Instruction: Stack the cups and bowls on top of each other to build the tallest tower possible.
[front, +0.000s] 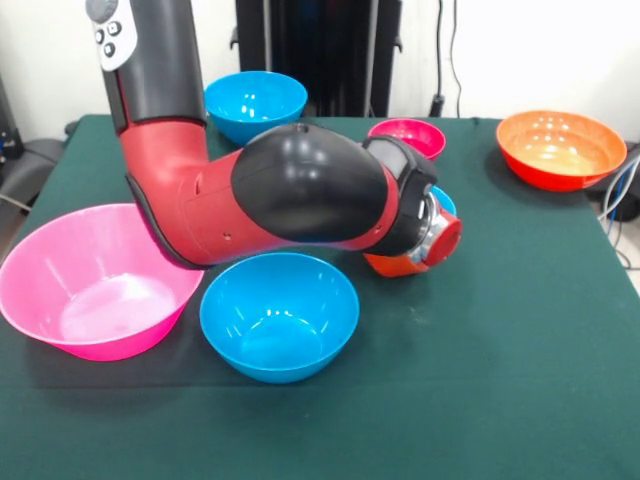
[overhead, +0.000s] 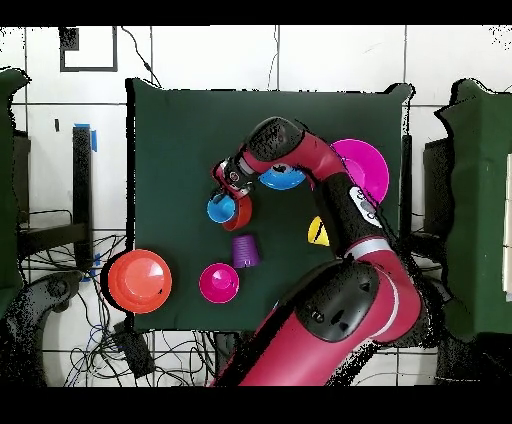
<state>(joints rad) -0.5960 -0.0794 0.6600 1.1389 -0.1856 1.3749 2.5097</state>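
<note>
Light blue cup (overhead: 221, 209) beside orange-red bowl (overhead: 241, 212), mouth up

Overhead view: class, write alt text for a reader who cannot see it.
A red and black robot arm reaches across a green table, its gripper over a light blue cup and a small orange-red bowl. Near them lie a purple cup, a magenta bowl, a wide orange bowl, a yellow cup, a blue bowl and a pink bowl.

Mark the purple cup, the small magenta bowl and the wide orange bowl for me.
purple cup (overhead: 246, 250): overhead view, on its ribbed side.
small magenta bowl (overhead: 219, 283): overhead view, on its inner floor.
wide orange bowl (front: 556, 143): front view, on its inner wall.
</note>
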